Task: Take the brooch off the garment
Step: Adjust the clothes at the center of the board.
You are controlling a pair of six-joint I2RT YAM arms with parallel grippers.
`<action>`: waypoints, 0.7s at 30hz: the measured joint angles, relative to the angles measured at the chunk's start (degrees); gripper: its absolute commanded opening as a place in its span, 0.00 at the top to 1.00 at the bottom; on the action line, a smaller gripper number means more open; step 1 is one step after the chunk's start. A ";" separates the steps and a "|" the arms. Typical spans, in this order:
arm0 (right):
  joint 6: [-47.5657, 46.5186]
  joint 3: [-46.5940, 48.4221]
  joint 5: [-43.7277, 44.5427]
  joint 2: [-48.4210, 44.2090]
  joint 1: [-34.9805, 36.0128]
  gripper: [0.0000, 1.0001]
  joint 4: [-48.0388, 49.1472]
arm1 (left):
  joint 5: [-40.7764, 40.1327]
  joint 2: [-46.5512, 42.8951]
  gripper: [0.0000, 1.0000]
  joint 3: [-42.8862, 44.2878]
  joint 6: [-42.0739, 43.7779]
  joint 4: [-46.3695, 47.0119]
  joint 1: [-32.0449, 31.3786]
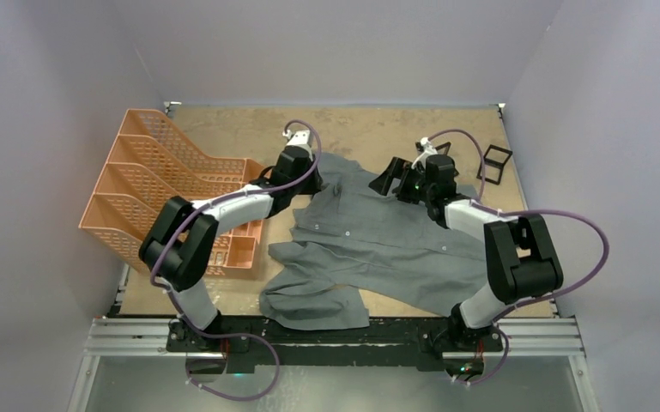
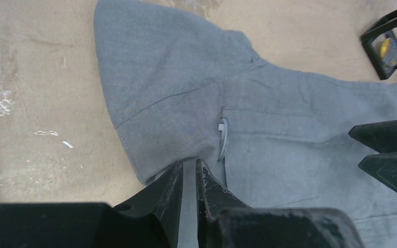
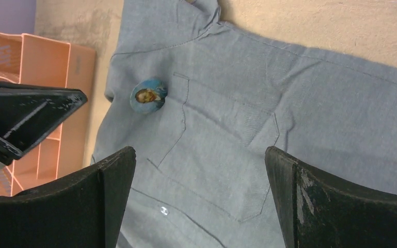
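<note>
I count one grey shirt (image 1: 378,232), one brooch (image 3: 148,94) near the left claw (image 2: 188,165), one orange rack (image 1: 150,184) to the left of that claw, and two black frames (image 1: 498,163) past the right claw (image 3: 199,155).

Worn tan table (image 1: 369,129) and the three things lying on it.
A grey short-sleeved cloth shirt (image 1: 386,240) lies spread out with its front up over the middle of the table. Its collar is toward the left edge and one sleeve reaches the near edge. An orange plastic lattice file rack (image 1: 163,189) lies on its side along the left edge, just beside the shirt. Black square open frames (image 1: 496,163) stand near the far right corner, apart from the shirt.
</note>
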 measured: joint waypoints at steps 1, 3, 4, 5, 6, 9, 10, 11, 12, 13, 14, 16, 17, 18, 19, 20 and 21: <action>0.11 0.52 -0.02 1.11 0.00 0.03 0.66 | 0.11 0.98 0.89 0.17 0.02 0.37 0.09; 0.28 1.05 -0.31 3.37 0.00 0.03 2.01 | 0.37 2.64 0.90 0.24 0.02 0.59 0.28; 0.44 1.09 -0.57 4.46 0.00 0.03 2.64 | 0.46 3.37 0.91 0.28 0.02 0.59 0.44; 0.66 1.09 -0.98 5.60 0.00 0.03 3.23 | 0.63 4.09 0.92 0.44 0.02 0.59 0.63; 0.87 1.09 -1.29 6.51 0.00 0.03 3.52 | 0.79 4.70 0.92 0.61 0.02 0.61 0.76; 1.70 1.09 -1.64 9.57 0.00 0.03 4.26 | 1.05 6.75 0.92 1.03 0.00 1.27 1.11; 1.99 1.09 -1.79 10.21 0.00 0.03 4.37 | 1.05 7.50 0.93 1.03 0.00 1.49 1.16; 2.40 1.09 -2.12 10.43 -0.07 0.02 4.90 | 1.03 8.17 0.93 1.01 -0.02 1.73 1.27; 2.62 1.09 -2.14 10.43 -0.11 0.02 4.98 | 0.98 8.70 0.93 0.98 -0.02 1.95 1.31; 2.82 1.07 -2.14 10.45 -0.13 0.02 5.01 | 0.85 9.33 0.93 0.94 -0.02 2.19 1.33; 2.93 1.01 -2.14 10.51 -0.31 0.02 5.05 | 0.57 9.88 0.93 0.81 0.00 2.34 1.33; 3.10 0.48 -2.34 10.49 -0.70 0.02 5.75 | -0.31 10.51 0.93 0.22 0.02 2.27 1.40; 3.26 -0.11 -2.56 10.38 -0.96 0.02 6.43 | -0.87 10.67 0.93 -0.26 0.04 2.29 1.44; 3.45 -0.94 -2.82 10.10 -1.36 0.02 7.13 | -1.62 10.69 0.93 -0.81 0.02 2.40 1.46; 3.61 -1.99 -3.02 9.55 -1.92 0.02 7.74 | -2.12 10.69 0.93 -1.05 0.09 2.73 1.49; 3.74 -3.10 -3.30 8.79 -2.64 0.02 8.13 | -2.80 10.69 0.93 -1.18 0.09 2.99 1.44; 3.87 -4.24 -3.52 7.87 -3.56 0.02 8.31 | -3.43 10.67 0.93 -1.36 0.15 3.21 1.44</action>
